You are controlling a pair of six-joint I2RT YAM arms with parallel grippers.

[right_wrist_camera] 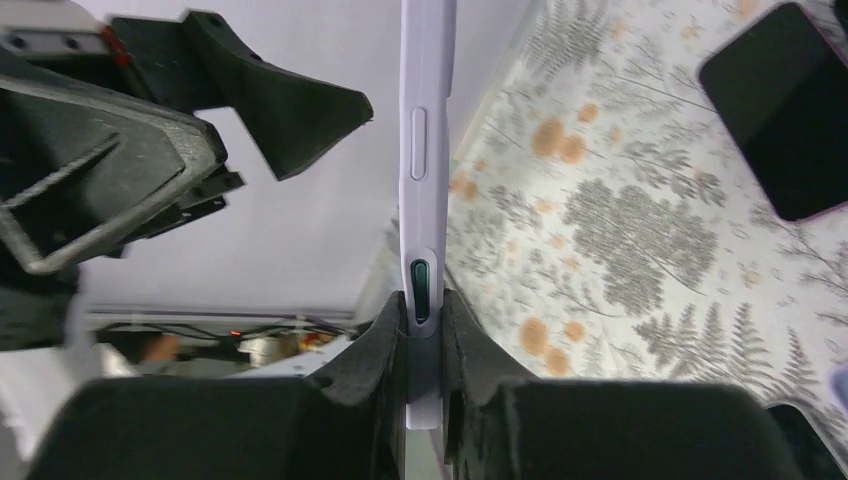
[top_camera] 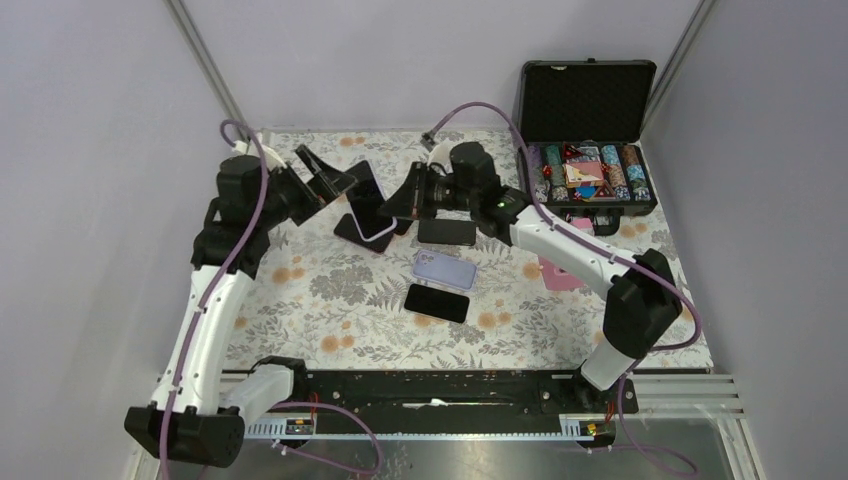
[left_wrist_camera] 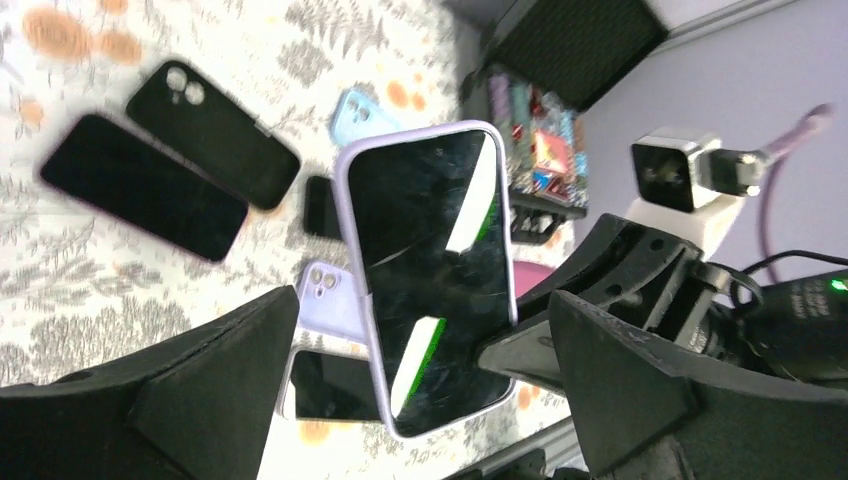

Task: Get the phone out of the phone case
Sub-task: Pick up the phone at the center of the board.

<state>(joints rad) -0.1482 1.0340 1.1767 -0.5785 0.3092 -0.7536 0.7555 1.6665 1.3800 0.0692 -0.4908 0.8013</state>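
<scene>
A phone in a lavender phone case [left_wrist_camera: 430,270] hangs upright in the air above the floral table, its dark screen facing the left wrist camera. My right gripper [right_wrist_camera: 425,310] is shut on one long edge of it, and the case's side with its buttons [right_wrist_camera: 425,150] rises from between the pads. My left gripper [left_wrist_camera: 422,330] is open, its fingers [left_wrist_camera: 230,370] spread wide on either side of the phone without touching it. From above, the phone [top_camera: 368,205] sits between the left gripper [top_camera: 322,178] and the right gripper [top_camera: 405,200].
A lavender phone [top_camera: 444,267] and four black phones [top_camera: 436,302] [top_camera: 446,231] lie flat on the table. A light blue case [left_wrist_camera: 355,115] lies further off. An open chip case [top_camera: 590,180] stands at the back right, with a pink item [top_camera: 560,275] near it.
</scene>
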